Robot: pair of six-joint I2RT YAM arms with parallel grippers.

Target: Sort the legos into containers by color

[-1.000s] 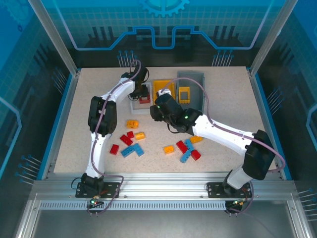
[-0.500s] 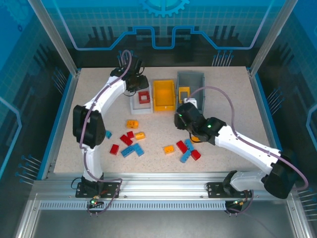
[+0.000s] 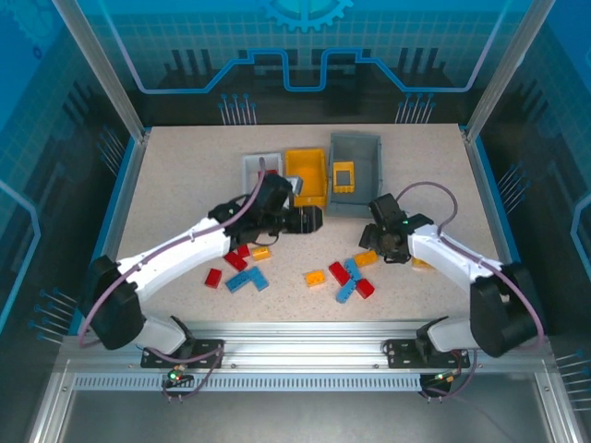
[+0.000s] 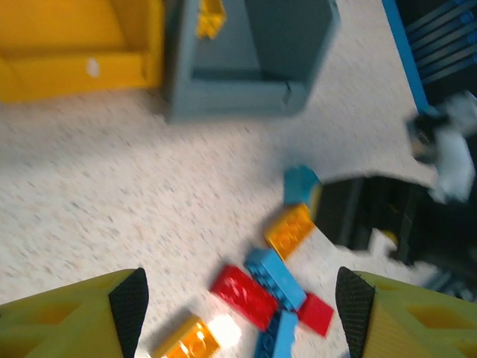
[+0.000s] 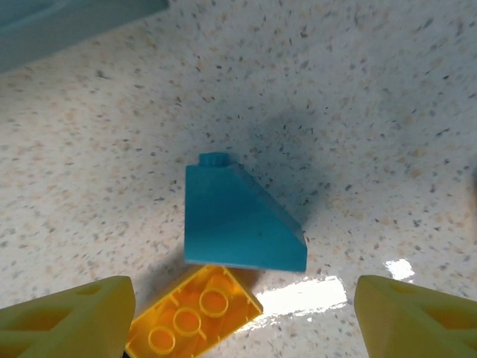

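Right wrist shows the right tool (image 5: 242, 298) wide apart, empty, over a blue brick (image 5: 238, 224); left tool (image 4: 240, 298) also gapes empty.

- You are looking into a robotics lab test cell, not a home or a shop;
- a silver aluminium extrusion frame (image 3: 295, 355) fences the bench;
- blue translucent wall panels (image 3: 416, 46) carry a gear emblem (image 3: 306, 11) and circuit-style lines;
- a white-and-black left arm (image 3: 175, 254) and a white-and-black right arm (image 3: 445, 259) stand bolted at the near edge of a speckled beige tabletop (image 3: 175, 175).
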